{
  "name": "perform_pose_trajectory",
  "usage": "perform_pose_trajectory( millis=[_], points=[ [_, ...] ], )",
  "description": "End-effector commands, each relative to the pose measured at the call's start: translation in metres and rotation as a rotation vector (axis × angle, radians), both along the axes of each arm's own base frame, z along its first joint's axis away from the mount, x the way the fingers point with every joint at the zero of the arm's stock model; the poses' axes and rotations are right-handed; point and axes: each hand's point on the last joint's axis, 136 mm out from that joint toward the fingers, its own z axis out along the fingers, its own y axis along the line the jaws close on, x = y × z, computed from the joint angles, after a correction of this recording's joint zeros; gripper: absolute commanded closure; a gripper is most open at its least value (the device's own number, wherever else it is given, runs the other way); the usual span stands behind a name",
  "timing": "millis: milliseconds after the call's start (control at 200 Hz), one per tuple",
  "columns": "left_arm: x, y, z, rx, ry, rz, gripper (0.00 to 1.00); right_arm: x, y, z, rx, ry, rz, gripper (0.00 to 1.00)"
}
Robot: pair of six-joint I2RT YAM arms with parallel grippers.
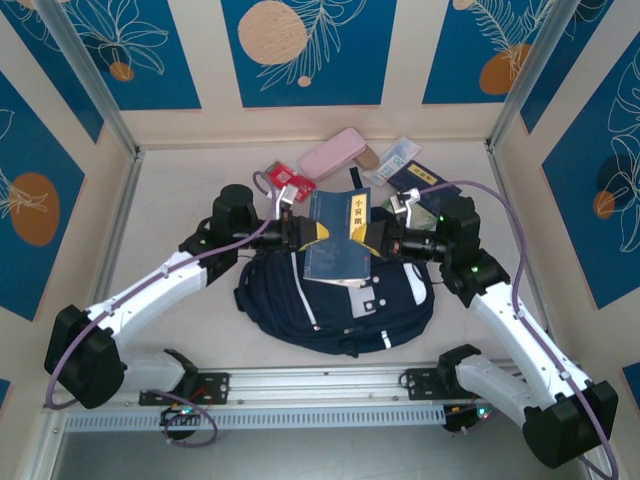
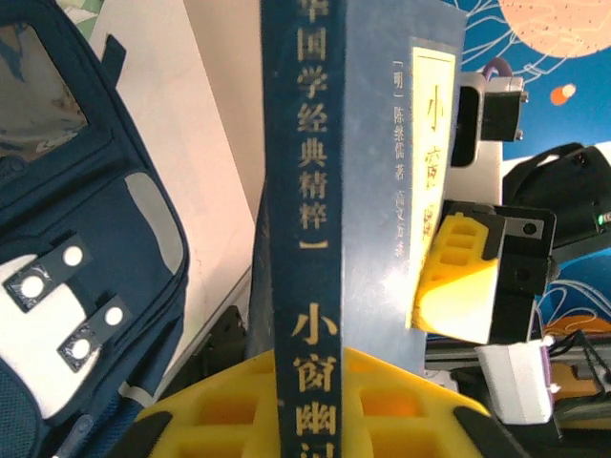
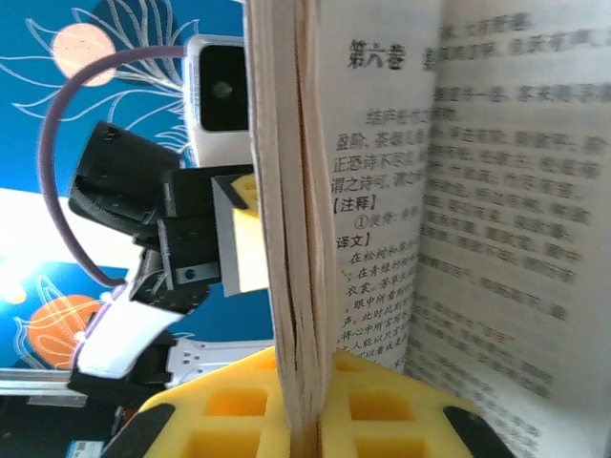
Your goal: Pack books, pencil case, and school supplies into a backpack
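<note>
A dark navy book (image 1: pixel 338 238) with a yellow label hangs flat over the backpack (image 1: pixel 340 312), held from both sides. My left gripper (image 1: pixel 300 235) is shut on its spine side; in the left wrist view the spine (image 2: pixel 301 239) runs down between my yellow pads (image 2: pixel 304 420). My right gripper (image 1: pixel 378 240) is shut on the page edge (image 3: pixel 296 239), with some loose pages fanned open to the right. The pink pencil case (image 1: pixel 332 152), the white-and-blue school supplies packet (image 1: pixel 398 160), a small red book (image 1: pixel 290 180) and another navy book (image 1: pixel 420 180) lie at the back of the table.
The backpack (image 2: pixel 86 239) lies flat near the arms' bases, white patch up. Cream walls with blue panels (image 1: pixel 300 45) close in the table on three sides. A metal rail (image 1: pixel 320 385) runs along the near edge.
</note>
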Motion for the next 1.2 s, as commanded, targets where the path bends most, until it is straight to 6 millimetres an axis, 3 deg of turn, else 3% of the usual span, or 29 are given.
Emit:
perform_pose_trajectory(
  millis=[0, 65, 165, 220, 315, 405, 600, 775, 860, 980, 1030, 1135, 1195],
  points=[
    [-0.009, -0.002, 0.02, -0.022, -0.076, -0.05, 1.0, -0.005, -0.004, 0.006, -0.065, -0.06, 0.005, 0.84],
    [-0.01, -0.003, 0.024, -0.02, -0.093, -0.061, 1.0, -0.005, -0.008, 0.001, -0.111, -0.057, -0.004, 0.78],
    [-0.011, -0.001, 0.035, -0.005, -0.137, -0.064, 1.0, -0.002, -0.019, -0.012, -0.236, -0.039, -0.054, 0.42],
    [-0.011, 0.0, 0.043, -0.002, -0.17, -0.063, 1.0, -0.001, -0.027, -0.023, -0.322, -0.023, -0.073, 0.3],
    [-0.011, 0.0, 0.056, -0.016, -0.217, -0.07, 1.0, 0.0, -0.028, -0.027, -0.381, -0.023, -0.034, 0.21],
    [-0.013, -0.002, 0.064, -0.033, -0.236, -0.088, 1.0, -0.004, -0.015, -0.013, -0.296, -0.051, 0.041, 0.16],
    [-0.022, -0.004, 0.072, -0.042, -0.265, -0.144, 1.0, -0.019, 0.012, 0.012, -0.152, -0.11, 0.214, 0.12],
    [-0.024, -0.003, 0.073, -0.041, -0.282, -0.154, 1.0, -0.024, 0.027, 0.028, 0.032, -0.083, 0.31, 0.15],
    [-0.026, -0.002, 0.073, -0.04, -0.285, -0.157, 1.0, -0.025, 0.028, 0.034, 0.056, -0.1, 0.321, 0.25],
    [-0.028, -0.001, 0.071, -0.031, -0.29, -0.158, 1.0, -0.026, 0.025, 0.036, 0.057, -0.103, 0.302, 0.53],
    [-0.029, 0.0, 0.072, -0.033, -0.297, -0.158, 1.0, -0.024, 0.023, 0.034, 0.051, -0.094, 0.284, 0.59],
    [-0.03, 0.002, 0.075, -0.035, -0.306, -0.152, 1.0, -0.02, 0.015, 0.027, 0.035, -0.074, 0.233, 0.58],
    [-0.031, 0.003, 0.075, -0.035, -0.31, -0.148, 1.0, -0.017, 0.011, 0.025, 0.028, -0.069, 0.202, 0.44]
  ],
)
